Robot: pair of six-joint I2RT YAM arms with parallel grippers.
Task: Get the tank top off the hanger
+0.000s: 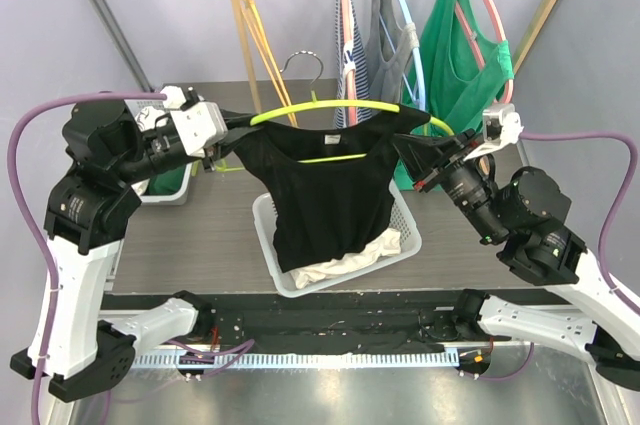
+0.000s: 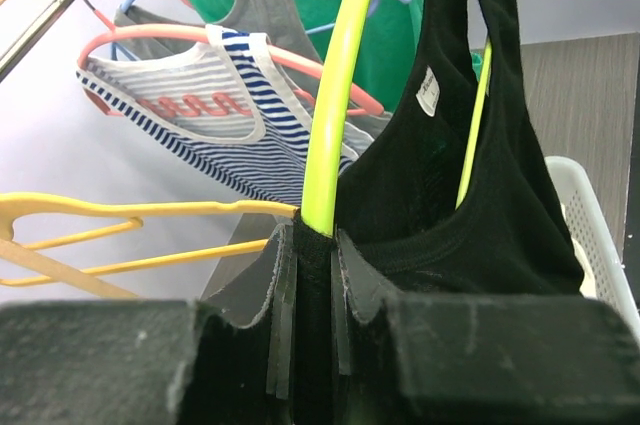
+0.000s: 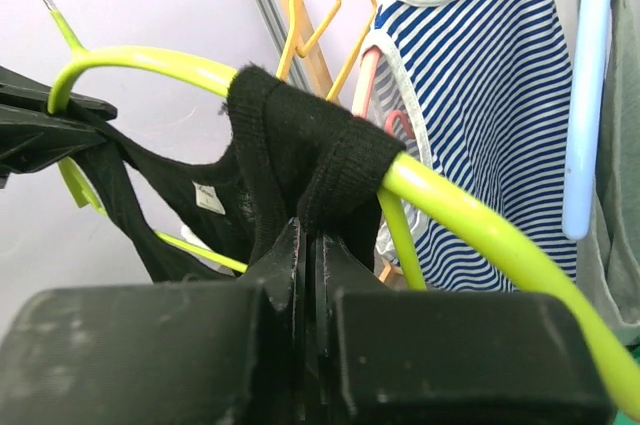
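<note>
Tank top (image 1: 330, 195), pinched by right claw (image 3: 308, 237), partly hides the hanger (image 1: 310, 110).

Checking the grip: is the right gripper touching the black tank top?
Touching. Right wrist view: right gripper pinches the tank top strap on the hanger.

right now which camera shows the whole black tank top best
Top external: the whole tank top hangs on the green hanger over the basket. Left wrist shows only one side; right wrist only a strap over the hanger.

Black tank top (image 1: 330, 195) on lime hanger (image 1: 285, 112)
</note>
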